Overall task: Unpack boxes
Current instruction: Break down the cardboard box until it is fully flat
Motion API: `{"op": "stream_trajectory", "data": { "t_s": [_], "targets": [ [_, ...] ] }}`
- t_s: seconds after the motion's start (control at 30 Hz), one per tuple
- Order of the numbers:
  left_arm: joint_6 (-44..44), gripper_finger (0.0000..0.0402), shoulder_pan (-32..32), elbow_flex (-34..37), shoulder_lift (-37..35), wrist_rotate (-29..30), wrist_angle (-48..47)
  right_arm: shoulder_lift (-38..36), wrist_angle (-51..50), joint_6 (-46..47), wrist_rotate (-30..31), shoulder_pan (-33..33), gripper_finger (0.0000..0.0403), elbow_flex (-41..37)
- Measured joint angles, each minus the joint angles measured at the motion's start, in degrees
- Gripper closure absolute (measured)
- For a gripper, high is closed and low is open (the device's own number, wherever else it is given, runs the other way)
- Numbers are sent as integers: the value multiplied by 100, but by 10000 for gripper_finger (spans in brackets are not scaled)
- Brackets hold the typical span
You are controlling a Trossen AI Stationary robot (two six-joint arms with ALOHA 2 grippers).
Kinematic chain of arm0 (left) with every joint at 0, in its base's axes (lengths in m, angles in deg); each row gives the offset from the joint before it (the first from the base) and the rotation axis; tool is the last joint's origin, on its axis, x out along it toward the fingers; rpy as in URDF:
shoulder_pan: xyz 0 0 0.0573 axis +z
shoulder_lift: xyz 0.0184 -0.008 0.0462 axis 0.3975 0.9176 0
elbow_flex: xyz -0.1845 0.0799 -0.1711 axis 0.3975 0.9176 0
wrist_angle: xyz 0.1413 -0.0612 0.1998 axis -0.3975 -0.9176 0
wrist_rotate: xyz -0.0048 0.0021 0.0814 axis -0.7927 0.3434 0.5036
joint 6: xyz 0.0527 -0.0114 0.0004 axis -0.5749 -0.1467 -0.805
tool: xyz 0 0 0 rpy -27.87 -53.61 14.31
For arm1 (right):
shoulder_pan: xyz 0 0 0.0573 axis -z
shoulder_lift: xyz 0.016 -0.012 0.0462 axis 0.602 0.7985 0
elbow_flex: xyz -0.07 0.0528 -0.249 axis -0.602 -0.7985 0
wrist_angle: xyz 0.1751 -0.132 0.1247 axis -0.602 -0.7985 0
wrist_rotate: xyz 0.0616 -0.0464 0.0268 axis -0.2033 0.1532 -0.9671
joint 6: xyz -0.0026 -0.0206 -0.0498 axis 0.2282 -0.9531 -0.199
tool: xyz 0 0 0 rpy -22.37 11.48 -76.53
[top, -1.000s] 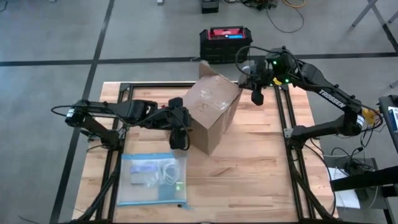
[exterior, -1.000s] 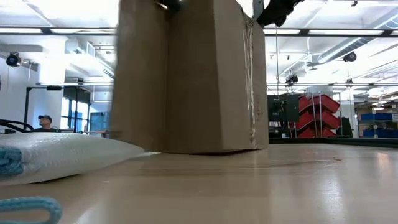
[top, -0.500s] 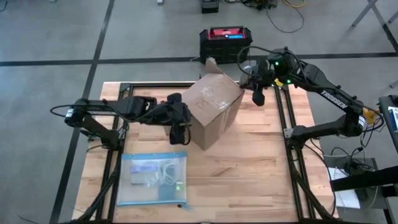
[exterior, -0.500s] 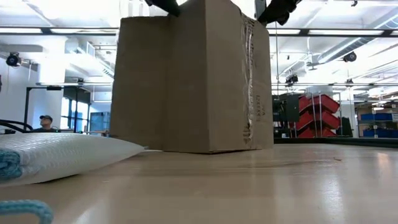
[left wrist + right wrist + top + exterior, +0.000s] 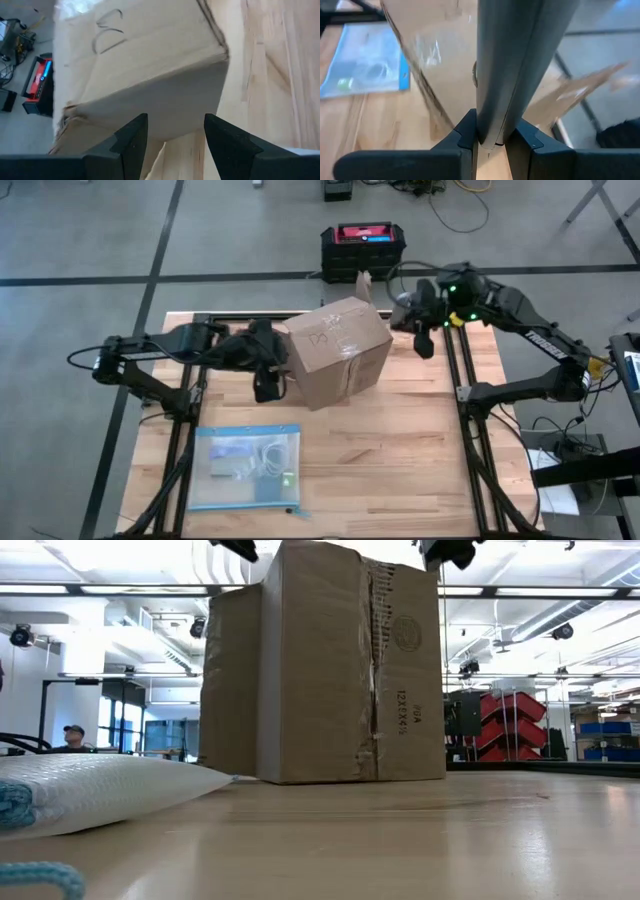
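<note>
Wooden table (image 5: 400, 450): near half bare except the clear blue-edged bag (image 5: 246, 467) at the near left. Cardboard box (image 5: 338, 352) sits upright at the far middle, one flap raised past the far edge. Left gripper (image 5: 266, 384) beside the box's left face, fingers spread apart. Right gripper (image 5: 423, 340) just off its right top corner, fingers closed on a long grey object.

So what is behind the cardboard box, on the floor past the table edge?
A black crate with a red top stands on the floor behind the cardboard box. One raised flap hides part of its front. The crate's inside cannot be seen.
</note>
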Motion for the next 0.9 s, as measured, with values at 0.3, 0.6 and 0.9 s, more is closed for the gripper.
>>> {"op": "stream_trajectory", "data": {
  "t_s": [0.3, 0.6, 0.9],
  "targets": [
    [-899, 219, -15, 235, -283, -668, 2182, 406, 909, -87, -2099, -34, 356, 318],
    [-734, 180, 13, 826, 283, -802, 3623, 1063, 2435, 34, -3156, -571, 356, 160],
    [-441, 141, 13, 866, 551, -472, 3260, 1140, 4321, 480, -3189, -849, 356, -810]
  ]
}}
